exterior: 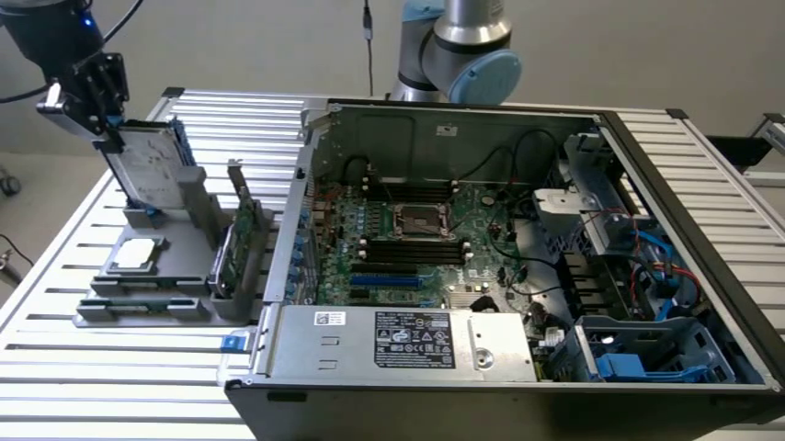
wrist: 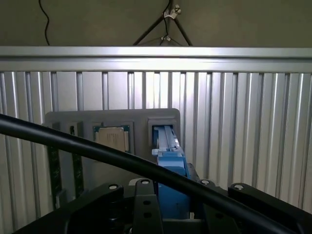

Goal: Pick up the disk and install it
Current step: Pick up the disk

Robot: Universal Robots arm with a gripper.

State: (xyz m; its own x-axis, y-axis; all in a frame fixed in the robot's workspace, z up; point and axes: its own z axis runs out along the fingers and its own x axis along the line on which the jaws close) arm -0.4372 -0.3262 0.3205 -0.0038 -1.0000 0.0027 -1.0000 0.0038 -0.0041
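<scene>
Disk (exterior: 153, 173), silver-grey with a white label and a bright blue carrier, standing on edge and slightly tilted at the exterior view's left. Its lower end meets the slot of a grey holder (exterior: 184, 280), which rests on the slatted metal table (exterior: 73, 367). Fingers (exterior: 108, 124) of the gripper (exterior: 114, 140) clasp the disk's upper edge from above. Whether its lower end has left the slot cannot be told.

On the same holder a square silver processor chip (exterior: 135, 254) lies flat just beside the disk's slot. A thin green circuit card (exterior: 249, 225) stands upright on the side toward the computer case (exterior: 613, 129).

The case lies open at the exterior view's right. It shows the motherboard (exterior: 405, 239), a labelled power supply (exterior: 405, 340) along the near edge, and a blue drive bay (exterior: 638, 358) in the near corner.

Wrist view: the disk's (wrist: 170, 168) blue carrier reaches from the holder (wrist: 63, 119) to between the black fingers (wrist: 144, 202), which bear on both its faces. The chip (wrist: 112, 139) sits beside it and the green card (wrist: 53, 168) farther along. A black cable (wrist: 87, 146) crosses in front, above the table (wrist: 243, 122) slats.
</scene>
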